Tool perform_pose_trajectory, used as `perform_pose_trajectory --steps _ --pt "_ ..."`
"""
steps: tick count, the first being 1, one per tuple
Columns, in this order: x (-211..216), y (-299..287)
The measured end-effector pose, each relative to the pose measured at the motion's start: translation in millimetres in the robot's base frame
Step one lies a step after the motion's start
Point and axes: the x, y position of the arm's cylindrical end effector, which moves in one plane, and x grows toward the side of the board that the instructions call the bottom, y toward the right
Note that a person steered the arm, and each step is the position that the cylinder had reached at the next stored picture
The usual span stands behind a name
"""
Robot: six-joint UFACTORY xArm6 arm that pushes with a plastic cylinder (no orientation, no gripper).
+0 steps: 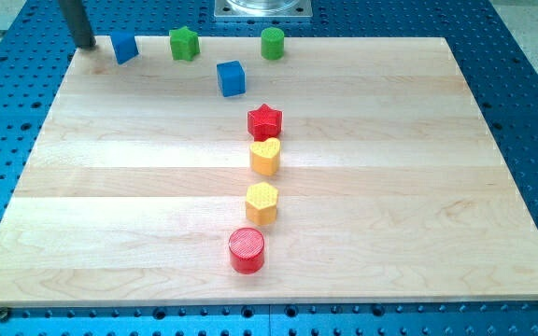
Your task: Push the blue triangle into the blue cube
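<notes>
At the view's top left corner of the wooden board [138, 187] stands my tip [86, 45], a plain dark rod with nothing to open or close; it holds nothing and only touches the surface near the board's edge. Just to its right, with a small gap between them so that they look apart, is the blue triangle [123, 47], a small glossy plastic block with sharp slanted faces. The blue cube [232, 78] lies further to the view's right and a little lower, well apart from the triangle. So the line that matters runs from my tip, through the triangle, to the cube, and it goes rightward and slightly down; my tip is already on the far side of the triangle, which I judge a good starting place, though it may need to sit a bit higher in the view to aim correctly. The green star [184, 43] is just right of the triangle and close above this path, so a too-level push could hit it. The green cylinder [272, 43] is beyond. The red star [264, 120], yellow heart [265, 156], yellow hexagon [261, 202] and red cylinder [247, 249] make a column lower down, away from the path. The board is pale smooth wood on a blue perforated table [521, 93].
</notes>
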Motion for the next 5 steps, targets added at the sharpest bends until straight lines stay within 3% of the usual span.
perform_pose_trajectory --steps 1,2,3,4,5 --pt "15.2 80.9" --pt "96.2 94.7" --pt "83.4 102.8" --pt "55.8 55.0" --pt "87.9 10.8"
